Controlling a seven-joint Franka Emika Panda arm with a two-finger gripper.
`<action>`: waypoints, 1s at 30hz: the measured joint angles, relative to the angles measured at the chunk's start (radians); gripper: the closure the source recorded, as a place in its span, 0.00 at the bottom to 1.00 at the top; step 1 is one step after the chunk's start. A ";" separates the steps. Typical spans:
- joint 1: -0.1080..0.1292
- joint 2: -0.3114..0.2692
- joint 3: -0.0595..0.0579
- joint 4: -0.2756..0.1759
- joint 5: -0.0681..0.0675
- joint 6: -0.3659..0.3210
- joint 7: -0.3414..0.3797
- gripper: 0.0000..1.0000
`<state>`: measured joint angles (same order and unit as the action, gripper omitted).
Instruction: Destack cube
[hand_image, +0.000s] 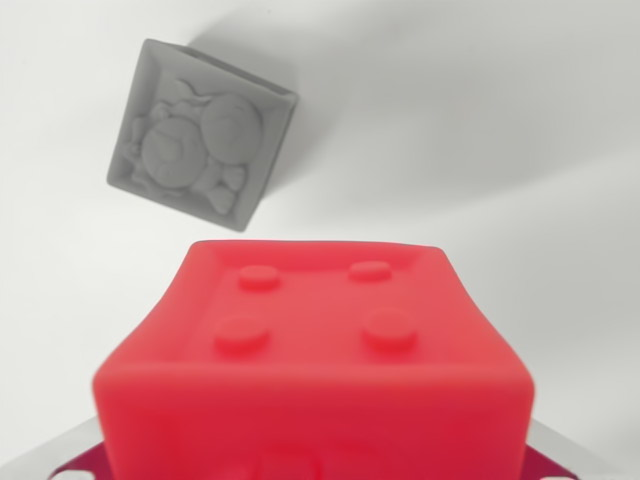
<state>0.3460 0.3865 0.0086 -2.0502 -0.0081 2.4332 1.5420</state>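
A red cube with raised round studs on its upper face fills the lower half of the wrist view, very close to the camera. Only slivers of my gripper show: grey fingertips at the bottom corners, one on each side of the red cube and pressed against it. A grey cube with a moulded relief figure on its top lies alone on the white surface beyond, toward the wrist view's upper left, turned at an angle. It is apart from the red cube.
A plain white tabletop surrounds both cubes. The grey cube casts a soft shadow toward the top right.
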 joint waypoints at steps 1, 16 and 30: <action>-0.001 -0.001 0.000 -0.005 0.000 0.003 -0.009 1.00; -0.007 -0.030 0.000 -0.078 0.000 0.046 -0.126 1.00; -0.013 -0.055 0.000 -0.142 0.000 0.085 -0.235 1.00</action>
<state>0.3330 0.3319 0.0090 -2.1917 -0.0081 2.5186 1.3072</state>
